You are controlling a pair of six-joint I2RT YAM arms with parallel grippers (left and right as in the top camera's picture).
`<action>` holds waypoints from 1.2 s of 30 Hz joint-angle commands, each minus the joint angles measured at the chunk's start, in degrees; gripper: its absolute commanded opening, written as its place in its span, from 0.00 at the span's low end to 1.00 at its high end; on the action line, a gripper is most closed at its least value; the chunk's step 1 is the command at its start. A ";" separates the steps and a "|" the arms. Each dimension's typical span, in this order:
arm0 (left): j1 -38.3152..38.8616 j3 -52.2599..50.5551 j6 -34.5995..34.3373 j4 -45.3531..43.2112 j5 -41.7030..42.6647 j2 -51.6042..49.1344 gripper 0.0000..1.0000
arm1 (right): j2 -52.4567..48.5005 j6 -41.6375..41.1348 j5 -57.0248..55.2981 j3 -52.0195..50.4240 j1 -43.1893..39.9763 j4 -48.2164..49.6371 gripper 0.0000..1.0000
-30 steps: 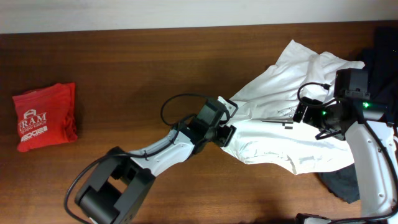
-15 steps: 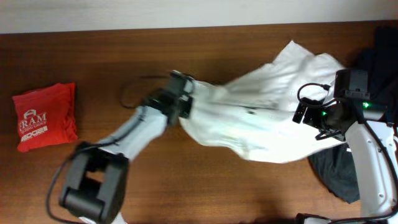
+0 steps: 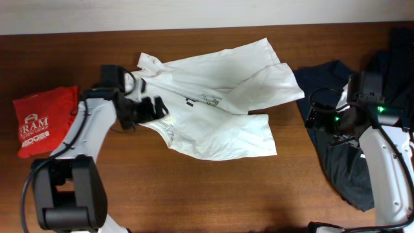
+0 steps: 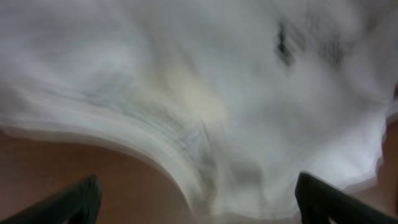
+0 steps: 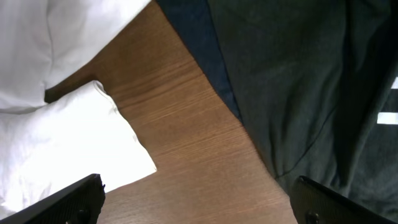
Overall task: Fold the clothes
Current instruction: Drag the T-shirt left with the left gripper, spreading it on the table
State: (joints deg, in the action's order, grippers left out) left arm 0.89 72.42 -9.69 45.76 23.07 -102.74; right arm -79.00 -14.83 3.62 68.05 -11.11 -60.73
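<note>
**Overhead:** The white short-sleeved T-shirt (image 3: 213,113) now lies centre-left on the brown wooden counter (image 3: 194,194). A sec ago it sat bunched at the right, partly over the dark navy garments w/ white lettering (image 3: 339,162). Half a sec ago it was mid-drag. So it's been hauled across and the dark pile is uncovered, w/ only a sleeve tip near it. The left arm (image 3: 87,133) has swung out w/ the shirt, and its wrist now sits near the small folded red shirt w/ white print (image 3: 45,123). The left jaws are at the T-shirt's left edge, splayed apart. The right arm (image 3: 381,162) hasn't shifted, and the right jaws hang btwn T-shirt and dark pile.

**Left wrist:** The view is blurred, so the arm is prob. moving. Both fingertips (image 4: 71,199) sit at the bottom corners, i.e. the jaws are wide open. White cloth fills the view beyond them, w/ a hem edge over bare counter. Nothing looks pinched, so I read this as the shirt just let go.

**Right wrist:** The fingertips (image 5: 68,202) are far apart too, so these jaws are open on nothing. Below them is bare counter, w/ a white sleeve at left and dark cloth at right, the two apart.

**Meaning for the task:** The T-shirt is separated from the other clothes and has room. It's still rumpled, tho: one side is lapped over the body and the lower hem is skewed. Folding proper hasn't begun, and flattening likely comes first.
</note>
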 commanded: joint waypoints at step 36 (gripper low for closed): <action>-14.16 -1.97 -12.48 10.51 -7.63 3.87 0.99 | -1.53 -0.24 -0.87 0.42 -0.26 -0.17 0.99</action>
State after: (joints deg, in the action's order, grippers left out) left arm -15.75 70.35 -22.55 48.69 11.42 -99.74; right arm -79.50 -14.81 3.64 68.05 -11.11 -60.88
